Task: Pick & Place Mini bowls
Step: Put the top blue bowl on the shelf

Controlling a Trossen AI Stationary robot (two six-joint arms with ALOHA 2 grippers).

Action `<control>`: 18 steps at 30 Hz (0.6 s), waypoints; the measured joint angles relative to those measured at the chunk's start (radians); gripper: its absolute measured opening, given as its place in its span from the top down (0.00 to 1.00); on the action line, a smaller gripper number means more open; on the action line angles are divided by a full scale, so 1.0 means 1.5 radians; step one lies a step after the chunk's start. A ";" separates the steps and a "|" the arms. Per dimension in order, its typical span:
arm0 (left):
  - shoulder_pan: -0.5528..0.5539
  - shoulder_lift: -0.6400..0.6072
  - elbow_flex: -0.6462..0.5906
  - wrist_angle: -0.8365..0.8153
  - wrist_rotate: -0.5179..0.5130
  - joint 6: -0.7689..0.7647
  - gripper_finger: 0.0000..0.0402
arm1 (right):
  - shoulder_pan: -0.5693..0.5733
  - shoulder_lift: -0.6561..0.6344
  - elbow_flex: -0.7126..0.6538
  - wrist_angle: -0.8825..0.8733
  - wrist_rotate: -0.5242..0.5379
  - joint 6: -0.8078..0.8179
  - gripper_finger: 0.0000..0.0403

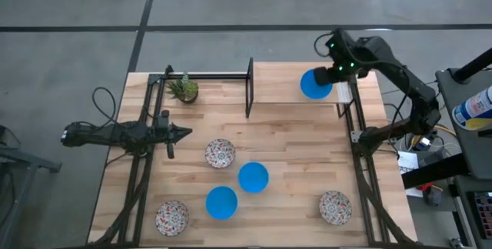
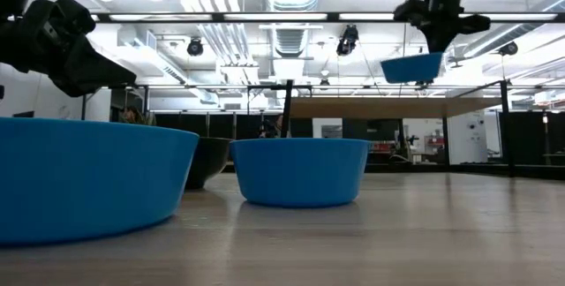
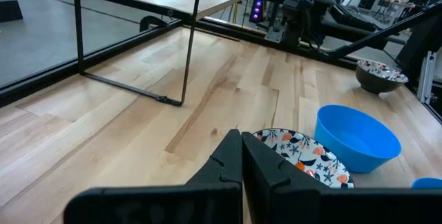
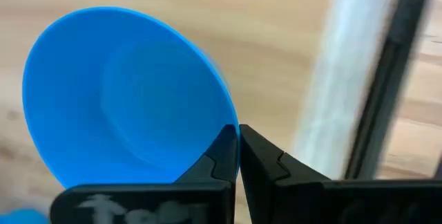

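Pale wood planks make up the desk (image 1: 292,141), with a black wire frame (image 1: 223,80) standing at its far edge beside a small potted plant (image 1: 184,89). Five mini bowls rest on the boards: two blue bowls (image 1: 253,177) just apart near the centre, and three floral bowls (image 1: 220,154) spread towards the front. The right gripper (image 1: 336,72) holds the third blue bowl (image 1: 314,84) in the air over the far right corner, its fingers pinched shut on the rim alone. The left gripper (image 1: 183,133) waits at the left side, fingers pressed together and empty. Such a thin rim hold could let the bowl swing or slip free, and a drop so near the edge might roll it off the desk.
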 joint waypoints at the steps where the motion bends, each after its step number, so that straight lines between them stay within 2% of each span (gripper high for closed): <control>1: 0.000 0.000 0.000 0.000 0.000 0.000 1.00 | -0.019 0.002 0.000 0.000 0.000 -0.010 0.98; 7: 0.000 0.000 0.000 0.000 0.000 0.000 1.00 | -0.117 0.024 -0.001 0.010 -0.008 -0.050 0.98; 11: 0.000 0.000 0.000 0.000 0.000 0.000 1.00 | -0.138 0.043 -0.001 0.038 -0.052 -0.064 0.98; 18: 0.000 0.001 0.000 0.000 0.000 0.000 1.00 | -0.153 0.074 -0.001 0.042 -0.052 -0.037 0.98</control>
